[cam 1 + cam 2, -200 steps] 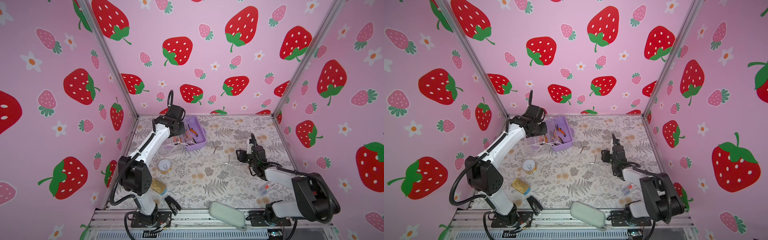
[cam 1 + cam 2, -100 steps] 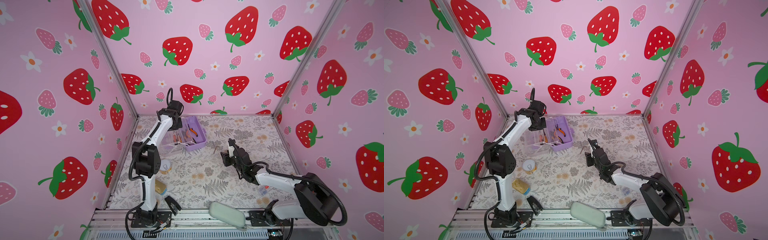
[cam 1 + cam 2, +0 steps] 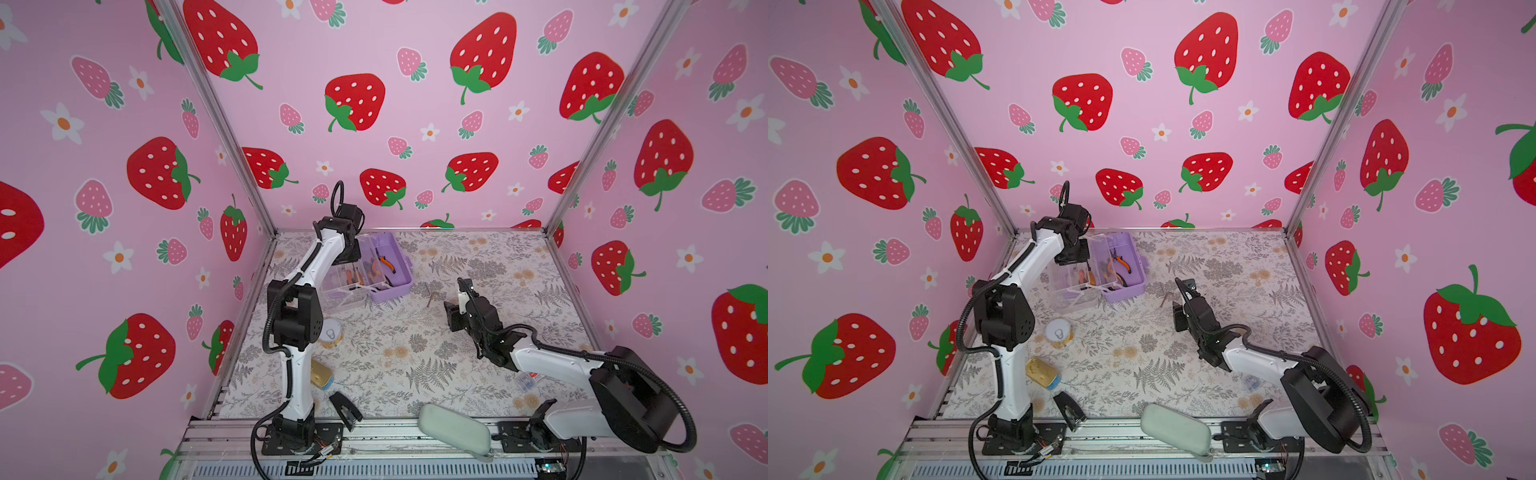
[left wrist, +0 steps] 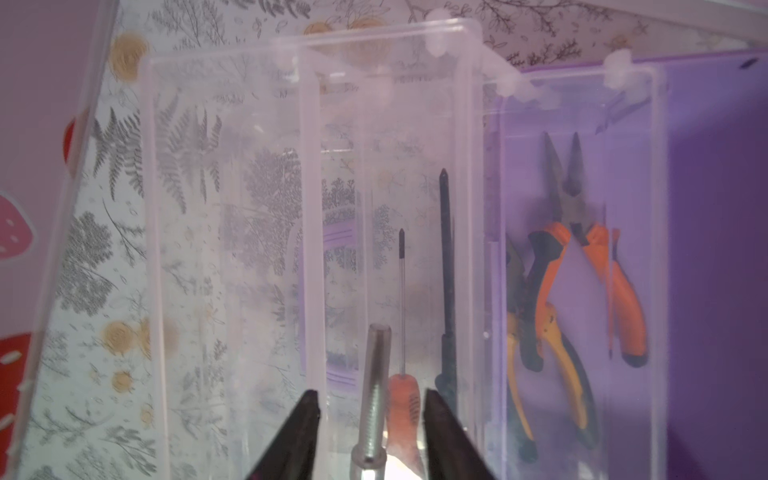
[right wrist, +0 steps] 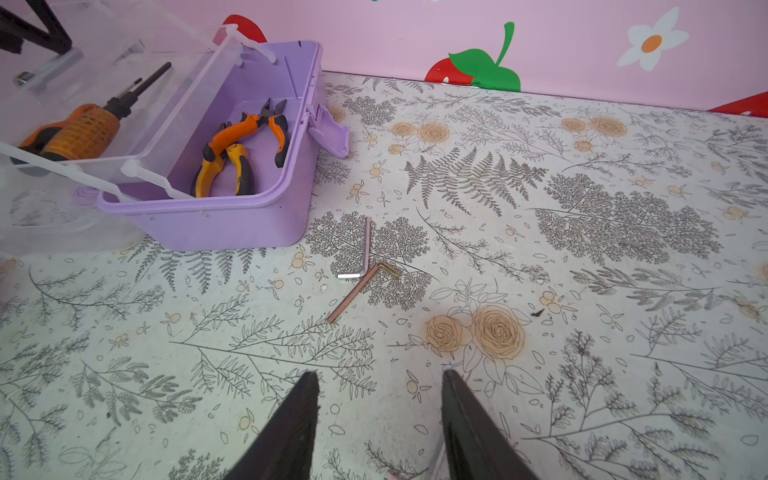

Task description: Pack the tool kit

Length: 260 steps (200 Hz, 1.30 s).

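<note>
Two robot arms work over a floral table (image 3: 415, 365) beside an open lilac tool kit (image 3: 392, 289).

In both top views the tool kit sits at 11 o'clock from the table's middle. The left tool (image 4: 372, 395) hangs over the kit's clear tray (image 4: 232, 208), its jaws moderately apart. A silver rod (image 4: 376, 365) lies between them with a gap on each side, beside two screwdrivers (image 4: 401, 299). Orange-handled pliers (image 4: 582, 270) lie in the lilac base. The right tool (image 5: 379, 374) hovers near the middle, jaws moderately apart and empty. Two hex keys (image 5: 365, 253) lie on the table at 3 o'clock from the kit.
</note>
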Each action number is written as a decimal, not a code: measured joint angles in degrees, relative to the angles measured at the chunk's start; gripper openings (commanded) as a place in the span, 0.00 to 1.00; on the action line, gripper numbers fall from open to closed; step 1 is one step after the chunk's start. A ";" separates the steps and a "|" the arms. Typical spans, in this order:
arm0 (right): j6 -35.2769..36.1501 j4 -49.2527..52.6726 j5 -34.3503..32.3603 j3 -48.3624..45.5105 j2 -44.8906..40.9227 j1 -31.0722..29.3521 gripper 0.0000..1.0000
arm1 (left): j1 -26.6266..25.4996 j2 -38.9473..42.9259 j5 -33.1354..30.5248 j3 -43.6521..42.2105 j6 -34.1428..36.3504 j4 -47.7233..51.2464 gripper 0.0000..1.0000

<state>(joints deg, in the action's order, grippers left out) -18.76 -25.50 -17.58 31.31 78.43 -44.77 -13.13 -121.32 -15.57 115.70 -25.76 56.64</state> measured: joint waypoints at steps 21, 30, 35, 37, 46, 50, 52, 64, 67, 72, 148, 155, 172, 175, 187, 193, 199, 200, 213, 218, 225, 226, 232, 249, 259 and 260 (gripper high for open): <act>0.15 0.00 -0.76 0.00 0.09 0.00 0.51 | -1.16 2.67 -0.35 -2.19 -0.04 -0.90 0.59; 0.22 0.00 -1.14 0.00 0.09 0.00 0.51 | -2.29 4.42 -1.01 -3.32 0.00 -1.20 0.59; 0.24 0.00 -1.44 0.00 0.09 0.00 0.51 | -3.37 5.57 -1.55 -3.87 0.09 -1.29 0.59; 0.24 0.02 -1.49 0.00 0.09 0.00 0.51 | -3.85 6.10 -1.86 -4.13 0.20 -1.33 0.59; 0.24 0.00 -2.14 0.00 0.11 0.00 0.51 | -6.29 8.15 -2.99 -4.87 0.61 -1.79 0.58; 0.22 0.00 -2.51 0.00 0.15 0.00 0.51 | -7.65 9.11 -3.58 -5.22 0.92 -2.16 0.57; 0.24 0.00 -2.69 0.02 0.20 0.00 0.51 | -8.26 9.51 -3.80 -5.35 1.01 -2.34 0.57; 0.22 0.11 -3.74 0.04 0.59 0.00 0.51 | -13.22 12.11 -5.07 -6.34 2.05 -3.76 0.56; 0.22 0.22 -4.07 0.07 0.79 0.02 0.51 | -14.58 12.68 -5.22 -6.67 2.29 -4.26 0.56; 0.22 0.46 -4.46 0.15 1.07 0.04 0.49 | -16.59 13.46 -5.35 -7.17 2.69 -4.92 0.56; -2.86 4.28 -4.57 0.37 2.60 5.57 0.47 | -31.65 3.82 1.97 -11.96 3.85 -13.60 0.58; -3.58 4.63 -3.17 0.42 2.69 6.99 0.47 | -32.04 2.14 2.58 -11.96 3.76 -14.10 0.59; -5.35 5.20 1.31 0.98 4.02 10.54 0.45 | -32.68 -0.90 2.80 -11.93 3.65 -15.15 0.59; -5.60 5.25 2.25 1.20 4.66 11.13 0.45 | -32.74 -1.29 2.80 -11.93 3.67 -15.28 0.60; -6.36 5.64 5.05 2.14 6.86 12.72 0.44 | -33.05 -2.69 2.78 -11.82 3.67 -15.80 0.59; -6.71 5.92 6.08 2.60 7.96 13.07 0.43 | -33.11 -3.17 2.75 -11.76 3.67 -16.17 0.59; -6.91 6.27 7.10 3.08 8.94 13.25 0.43 | -33.11 -3.72 2.78 -11.63 3.67 -16.59 0.60; -6.91 6.36 7.39 3.19 9.18 13.25 0.43 | -33.11 -3.78 2.78 -11.61 3.67 -16.63 0.60; -7.10 6.88 9.40 3.98 10.80 13.20 0.42 | -33.11 -4.50 2.80 -11.52 3.67 -17.75 0.59; -7.13 7.02 10.05 4.20 11.19 13.18 0.42 | -33.11 -4.70 2.80 -11.50 3.67 -18.18 0.58; -7.15 7.19 11.08 4.33 11.52 13.14 0.43 | -33.09 -5.01 2.78 -11.47 3.74 -18.73 0.56; -7.15 7.19 11.15 4.35 11.52 13.11 0.43 | -33.07 -5.05 2.80 -11.45 3.69 -18.78 0.55; -7.15 7.23 11.98 4.39 11.61 13.07 0.42 | -33.00 -5.35 2.78 -11.26 3.72 -19.04 0.54; -7.19 7.34 13.35 4.55 11.74 13.07 0.42 | -32.85 -6.69 2.82 -9.92 3.63 -19.56 0.46; -7.23 7.43 13.90 4.83 12.04 13.07 0.42 | -32.79 -7.65 3.04 -9.07 3.78 -20.11 0.43; -7.23 7.43 13.94 4.87 12.09 13.07 0.42 | -32.79 -7.74 3.04 -9.01 3.78 -20.20 0.42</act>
<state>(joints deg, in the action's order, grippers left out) -26.00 -18.06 -3.64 36.18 90.52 -31.70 -45.91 -129.05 -12.53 106.69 -21.98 36.45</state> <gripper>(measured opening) 0.423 0.466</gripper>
